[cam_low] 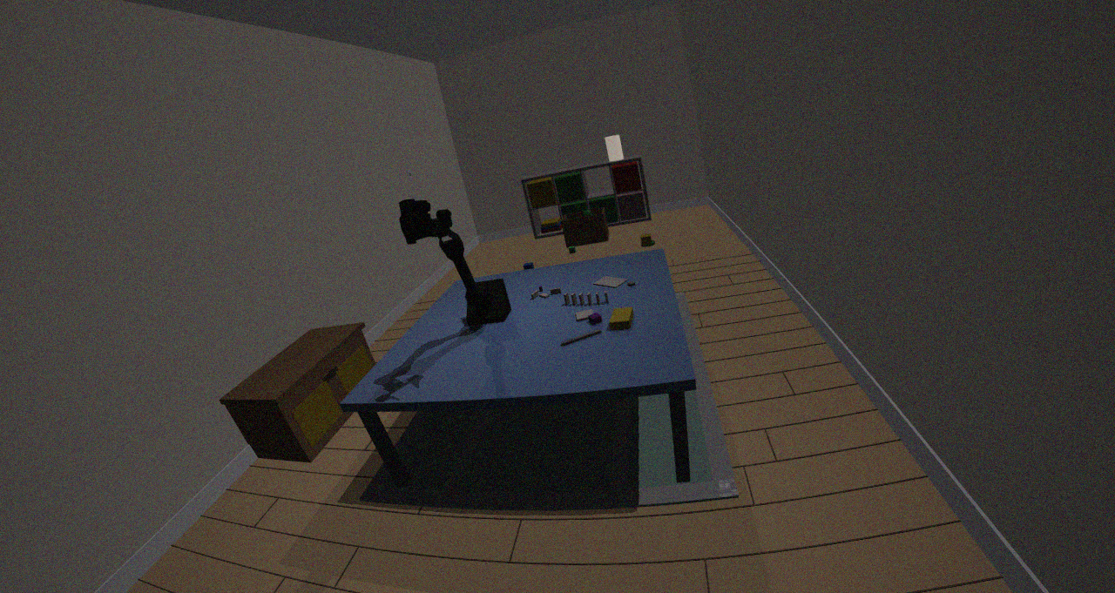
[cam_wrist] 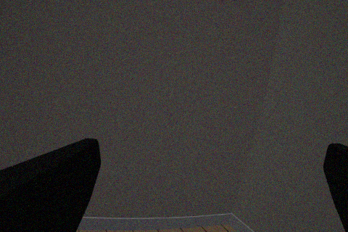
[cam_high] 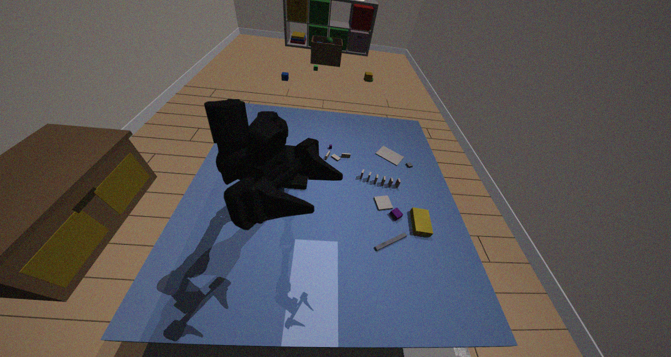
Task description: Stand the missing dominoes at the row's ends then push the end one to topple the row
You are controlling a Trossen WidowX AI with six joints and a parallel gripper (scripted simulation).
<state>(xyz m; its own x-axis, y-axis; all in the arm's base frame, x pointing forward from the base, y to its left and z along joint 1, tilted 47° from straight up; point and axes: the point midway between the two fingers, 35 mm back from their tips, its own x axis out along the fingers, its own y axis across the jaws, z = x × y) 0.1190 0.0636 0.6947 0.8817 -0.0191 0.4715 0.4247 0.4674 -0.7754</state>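
A row of several pale dominoes (cam_high: 375, 179) (cam_low: 580, 299) stands upright on the blue table (cam_high: 366, 289) (cam_low: 530, 375), evenly spaced. Behind and left of the row lie loose pieces: one pale narrow piece (cam_high: 327, 154), one pale flat piece (cam_high: 335, 157) and one darker-faced piece (cam_high: 345, 155) on its long edge. Whether the narrow piece stands or lies is hard to tell. My gripper (cam_high: 327, 192) (cam_wrist: 216, 156) is open and empty, raised high above the table, left of the row in the top view. The wrist view shows only wall and a strip of floor between the fingers.
A yellow block (cam_high: 421, 219) (cam_low: 621, 317), purple cube (cam_high: 396, 213), pale square (cam_high: 383, 202) and thin bar (cam_high: 390, 241) (cam_low: 581, 338) lie on the row's near side. A pale rectangular plate (cam_high: 389, 155) and small dark piece (cam_high: 409, 164) lie beyond it. A tiny purple cube (cam_high: 330, 146) is behind the loose pieces.
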